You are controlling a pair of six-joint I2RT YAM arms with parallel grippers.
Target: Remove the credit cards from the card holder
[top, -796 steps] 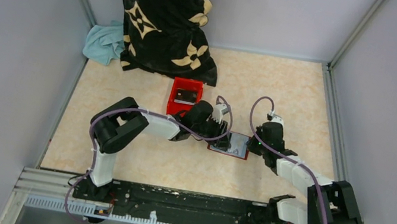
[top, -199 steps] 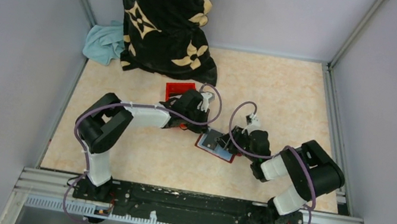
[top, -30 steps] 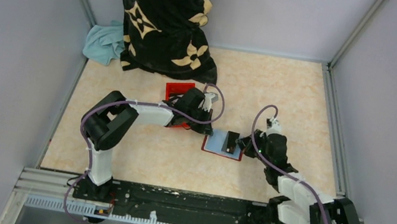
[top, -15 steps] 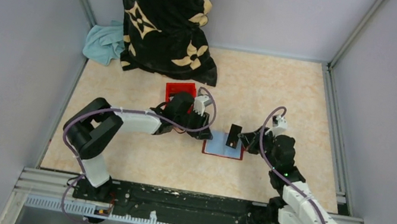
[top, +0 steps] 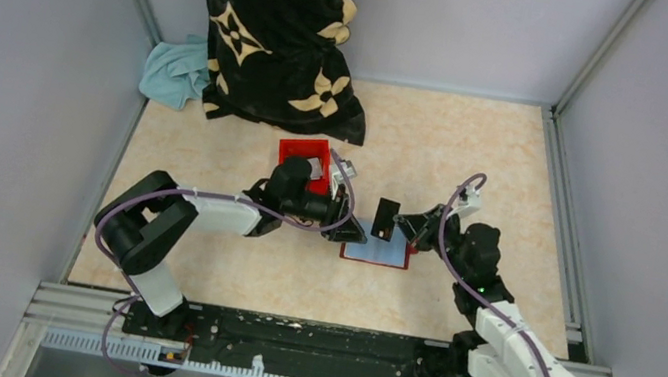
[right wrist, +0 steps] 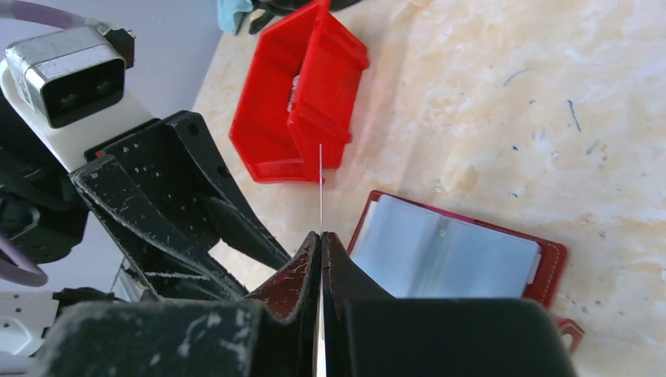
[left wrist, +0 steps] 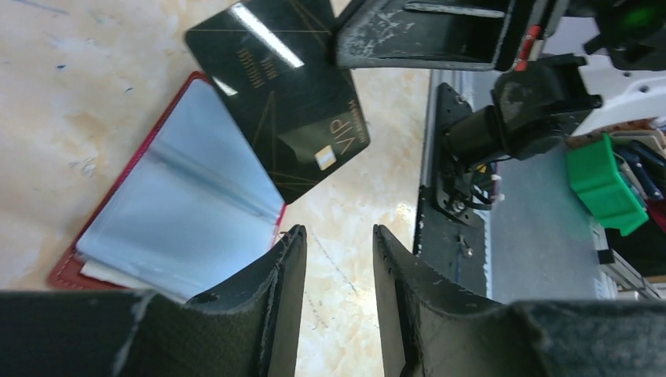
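Right wrist: card (right wrist: 321, 184), apparently in gripper (right wrist: 322, 238)

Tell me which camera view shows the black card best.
The left wrist view: the black card shows most of its face, with the VIP lettering. The top view shows it small and dark; the right wrist view shows only its thin edge in the right gripper.

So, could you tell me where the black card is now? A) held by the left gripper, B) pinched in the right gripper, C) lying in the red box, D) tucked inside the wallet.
B: the right gripper is shut on the card at its edge, holding it clear of the open wallet, while the left gripper is open and empty.
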